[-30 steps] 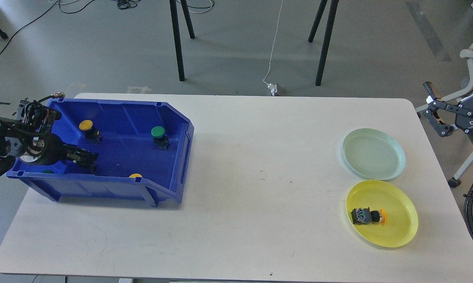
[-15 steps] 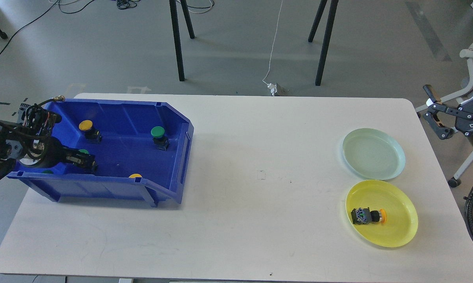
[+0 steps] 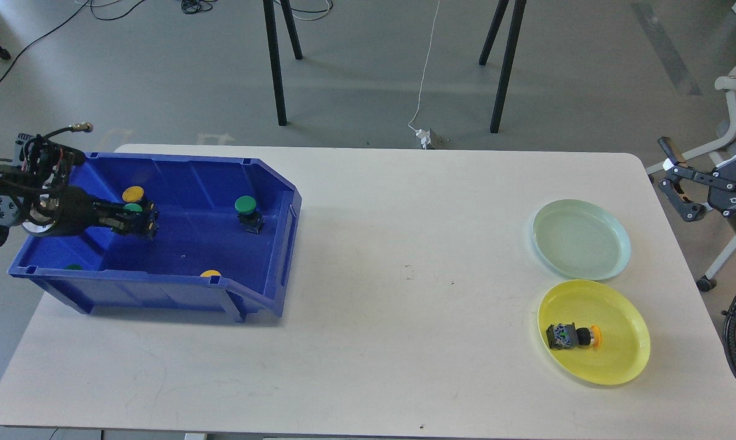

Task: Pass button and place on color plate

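Note:
A blue bin (image 3: 270, 244) stands on the left of the table. My left gripper (image 3: 137, 221) is inside it, shut on a green button (image 3: 132, 208) and holding it above the bin floor. A yellow button (image 3: 133, 194) sits just behind it. Another green button (image 3: 246, 205) stands at the bin's right. A yellow cap (image 3: 210, 274) and a green cap (image 3: 73, 267) peek over the front wall. A pale green plate (image 3: 582, 239) lies empty at the right. A yellow plate (image 3: 618, 318) below it holds a yellow button (image 3: 573, 336) on its side. My right gripper (image 3: 672, 177) is open, off the table's right edge.
The white table (image 3: 404, 305) stretches between bin and plates. Black stand legs (image 3: 276, 61) and a cable (image 3: 426, 73) are on the floor behind the table. A wheeled frame (image 3: 725, 256) stands beside my right arm.
My left gripper has risen and moved toward the back of the bin, carrying a green button up with it. My right arm has barely shifted.

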Action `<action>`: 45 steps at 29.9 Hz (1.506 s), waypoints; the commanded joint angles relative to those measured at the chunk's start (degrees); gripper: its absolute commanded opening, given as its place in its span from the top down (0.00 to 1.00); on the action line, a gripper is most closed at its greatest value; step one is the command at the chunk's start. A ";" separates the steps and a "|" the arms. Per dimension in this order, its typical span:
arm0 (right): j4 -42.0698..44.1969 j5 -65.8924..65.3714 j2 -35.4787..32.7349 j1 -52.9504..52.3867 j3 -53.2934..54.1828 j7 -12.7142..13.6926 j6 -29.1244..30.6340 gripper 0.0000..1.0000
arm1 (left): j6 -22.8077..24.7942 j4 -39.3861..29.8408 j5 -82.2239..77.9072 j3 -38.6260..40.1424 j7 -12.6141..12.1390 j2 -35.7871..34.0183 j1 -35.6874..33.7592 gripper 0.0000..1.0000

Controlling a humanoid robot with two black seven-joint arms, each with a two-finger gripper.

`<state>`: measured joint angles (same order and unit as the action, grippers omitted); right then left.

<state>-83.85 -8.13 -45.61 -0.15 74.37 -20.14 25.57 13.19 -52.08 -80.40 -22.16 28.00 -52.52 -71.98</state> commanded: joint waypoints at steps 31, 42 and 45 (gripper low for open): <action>4.65 -18.76 17.31 -27.09 -29.81 -0.16 -0.70 0.05 | -3.18 -19.19 49.55 22.77 0.00 27.03 6.59 0.96; 4.57 -18.32 17.93 -27.62 -29.90 -2.27 -0.52 0.09 | -3.09 -19.19 49.46 22.77 0.00 27.20 6.59 0.96; 4.39 -18.23 18.10 -28.41 -30.69 -3.06 -0.35 0.20 | -3.09 -19.19 49.37 22.77 0.00 27.12 6.59 0.96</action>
<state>-79.30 -26.43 -27.62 -27.95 44.40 -22.43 25.12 10.11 -71.27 -30.94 0.62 28.00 -25.33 -65.34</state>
